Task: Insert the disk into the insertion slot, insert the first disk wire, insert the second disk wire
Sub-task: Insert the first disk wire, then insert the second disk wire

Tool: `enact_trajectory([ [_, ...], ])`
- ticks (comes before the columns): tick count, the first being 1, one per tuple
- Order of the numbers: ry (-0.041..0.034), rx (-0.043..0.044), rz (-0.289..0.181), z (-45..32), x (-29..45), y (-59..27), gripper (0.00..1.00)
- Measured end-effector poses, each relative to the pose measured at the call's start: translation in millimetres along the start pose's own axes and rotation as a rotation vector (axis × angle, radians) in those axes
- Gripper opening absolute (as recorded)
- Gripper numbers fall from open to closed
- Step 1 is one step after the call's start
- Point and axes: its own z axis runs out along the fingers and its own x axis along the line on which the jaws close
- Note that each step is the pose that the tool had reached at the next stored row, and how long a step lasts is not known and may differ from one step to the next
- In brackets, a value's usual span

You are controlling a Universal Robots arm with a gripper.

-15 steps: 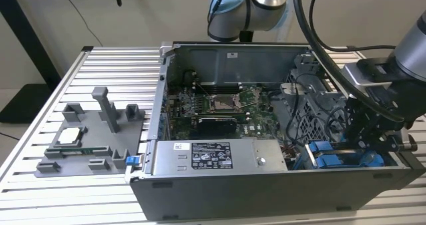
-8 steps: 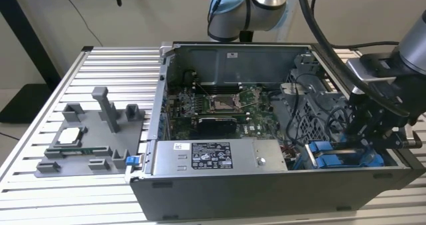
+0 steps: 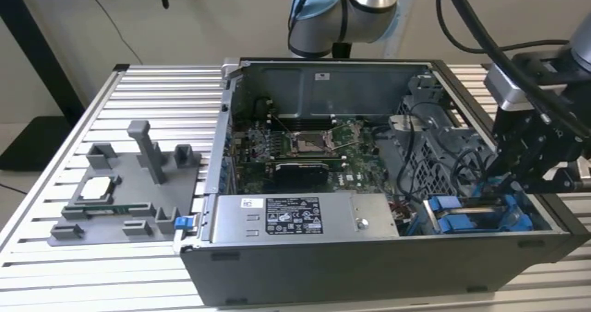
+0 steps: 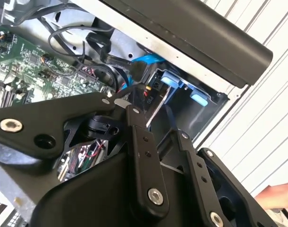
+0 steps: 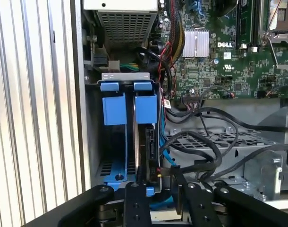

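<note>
Externally, the black robot gripper [image 3: 519,179] hangs inside the open dark-grey computer case [image 3: 369,270], over the end of the insertion slot [image 3: 445,207] with the blue carriers at the exterior view's right.

In the first wrist view, the flat disk [image 5: 151,146] in its blue carrier stands on edge inside the slot below two blue latch tabs [image 5: 145,108]. The gripper is just beside its exposed end.

In the second wrist view, a bright blue cable [image 4: 143,66] lies near the tabs. The gripper is open.
</note>
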Motion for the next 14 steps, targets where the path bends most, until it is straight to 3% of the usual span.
enact_trajectory([
  [6, 0.0002, 0.0, 0.0, -11.7, -1.4, -0.6, 1.0],
  [14, 0.0004, 0.0, 0.0, -13.4, -1.8, -0.7, 1.0],
])
